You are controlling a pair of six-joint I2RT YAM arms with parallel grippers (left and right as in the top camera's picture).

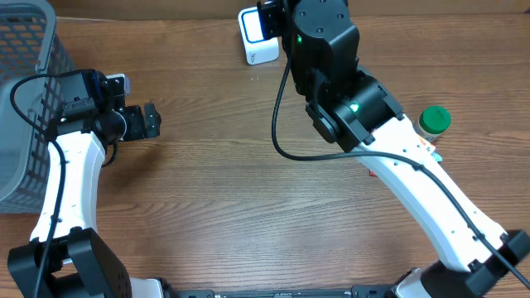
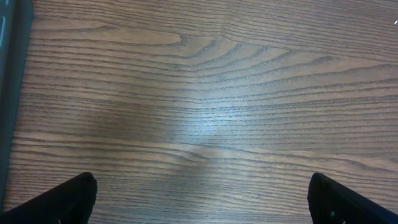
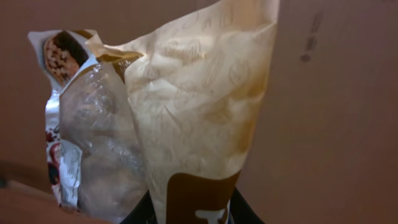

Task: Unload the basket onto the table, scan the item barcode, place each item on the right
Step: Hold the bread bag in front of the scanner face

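One snack bag [image 3: 199,106] in right pincer [image 3: 189,210]; basket [image 1: 29,50], green-capped jar [image 1: 434,121] stand aside.

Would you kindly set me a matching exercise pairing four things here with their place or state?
1 snack bag
2 left gripper
3 green-capped container
4 mesh basket

A at the table left edge
B open, holding nothing
C on the table beside the right arm
D clamped in the right gripper

Pairs: 1-D, 2-B, 3-C, 4-A

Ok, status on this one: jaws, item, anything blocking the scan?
Left gripper: jaws wide, empty. Right gripper: jaws clamped on snack bag, beside the white scanner. Nothing seen in the way.
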